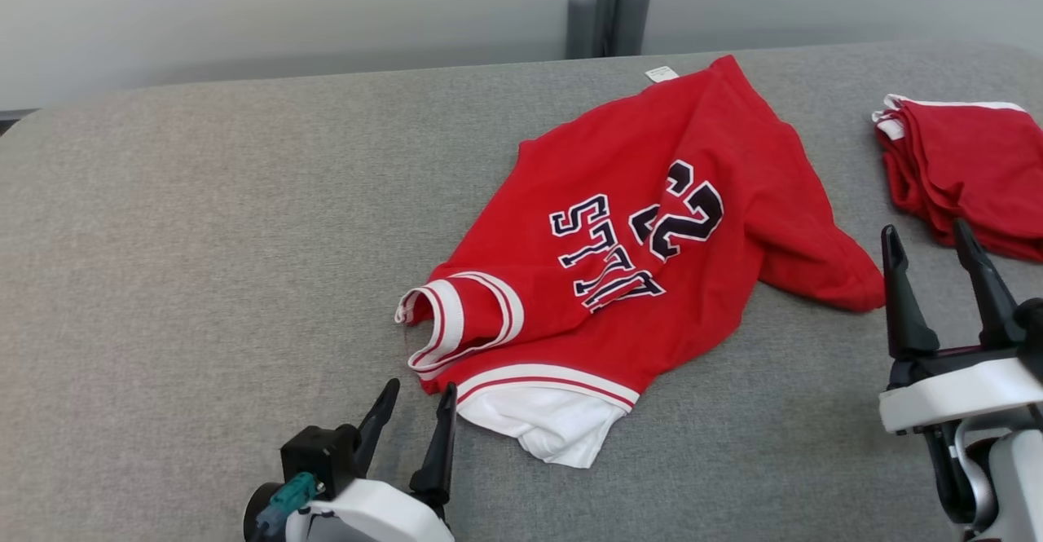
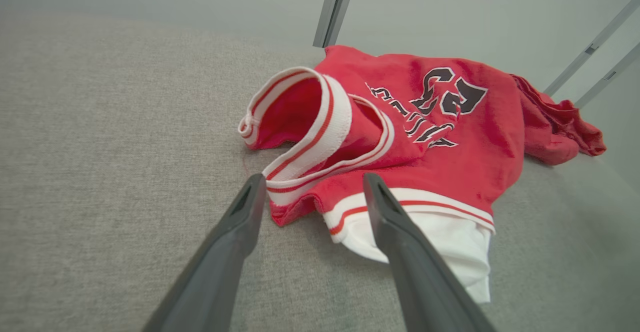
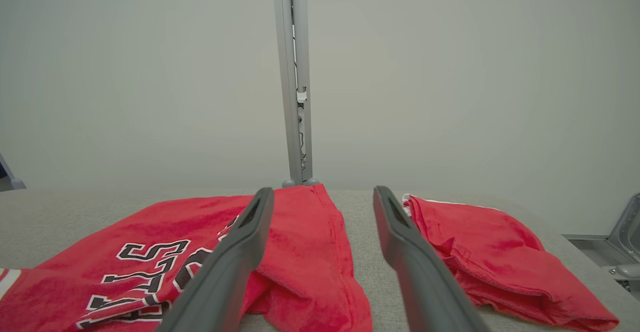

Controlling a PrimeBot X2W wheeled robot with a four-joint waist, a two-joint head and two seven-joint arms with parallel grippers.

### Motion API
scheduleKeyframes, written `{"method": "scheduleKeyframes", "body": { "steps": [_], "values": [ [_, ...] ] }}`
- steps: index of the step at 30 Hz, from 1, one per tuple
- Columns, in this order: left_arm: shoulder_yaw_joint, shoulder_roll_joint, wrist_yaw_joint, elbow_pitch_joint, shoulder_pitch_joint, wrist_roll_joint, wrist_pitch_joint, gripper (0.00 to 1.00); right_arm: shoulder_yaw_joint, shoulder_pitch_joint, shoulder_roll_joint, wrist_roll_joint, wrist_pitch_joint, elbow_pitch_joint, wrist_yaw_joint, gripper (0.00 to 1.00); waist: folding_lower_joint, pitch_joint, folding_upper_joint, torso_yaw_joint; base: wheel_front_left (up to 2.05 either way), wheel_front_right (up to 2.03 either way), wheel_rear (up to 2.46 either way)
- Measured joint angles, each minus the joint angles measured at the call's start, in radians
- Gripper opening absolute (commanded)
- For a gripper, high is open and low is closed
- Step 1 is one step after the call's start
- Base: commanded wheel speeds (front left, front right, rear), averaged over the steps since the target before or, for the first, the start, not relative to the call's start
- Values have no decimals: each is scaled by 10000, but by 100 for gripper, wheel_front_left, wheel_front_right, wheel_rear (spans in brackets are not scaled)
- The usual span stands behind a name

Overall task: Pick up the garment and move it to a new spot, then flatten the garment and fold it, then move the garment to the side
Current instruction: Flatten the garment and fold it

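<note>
**A:** Head view: the red knit garment [image 1: 652, 224] lies rumpled mid-way across the bench [image 1: 204, 240], which has a grey woven top. Its white hem is nearest us. The left end effector [image 1: 420, 385] and right end effector [image 1: 925, 228] are both spread wide and empty.

**B:** Left wrist: a striped ribbed opening [image 2: 310, 117] stands up in a loop just past the dark tapered fingers [image 2: 235, 232].

**A:** Right wrist: a folded red pile [image 3: 490, 252] sits beside the garment, with a gap between.
</note>
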Motion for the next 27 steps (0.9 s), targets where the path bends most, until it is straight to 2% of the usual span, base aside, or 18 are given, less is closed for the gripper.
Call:
{"method": "scheduleKeyframes", "body": {
  "steps": [3,7,13,14,17,18,19,23,27],
  "values": [
    [123,15,0,410,-237,-171,-65,100,17,227,293,-184,59,-451,0,100,0,36,0,-185,0,0,0],
    [0,293,-12,1076,-887,211,-142,100,82,354,418,-217,146,-750,0,100,0,111,0,-396,0,0,0],
    [-594,267,-414,1724,-1499,512,-58,100,109,441,491,-215,161,-972,0,100,1,158,0,-600,0,0,0],
    [-665,261,-466,1789,-1544,512,-52,98,98,458,508,-215,161,-978,0,100,0,160,0,-623,0,0,0],
    [-748,236,-506,1965,-1579,510,-46,43,61,497,573,-215,161,-1001,0,100,0,177,0,-667,0,0,0],
    [-757,240,-453,2059,-1614,531,-56,12,52,498,587,-213,161,-1005,0,100,0,183,0,-678,0,0,0],
    [-750,245,-433,2138,-1645,560,-73,0,40,498,606,-211,159,-1007,0,100,0,186,0,-685,0,0,0],
    [-508,305,-249,2186,-1805,522,-414,0,-56,539,673,-211,148,-1051,0,100,0,205,0,-670,0,0,0],
    [-77,702,-58,2010,-2037,497,-625,0,-221,616,746,-222,144,-1024,0,100,0,210,0,-555,0,0,0]
  ]
}}
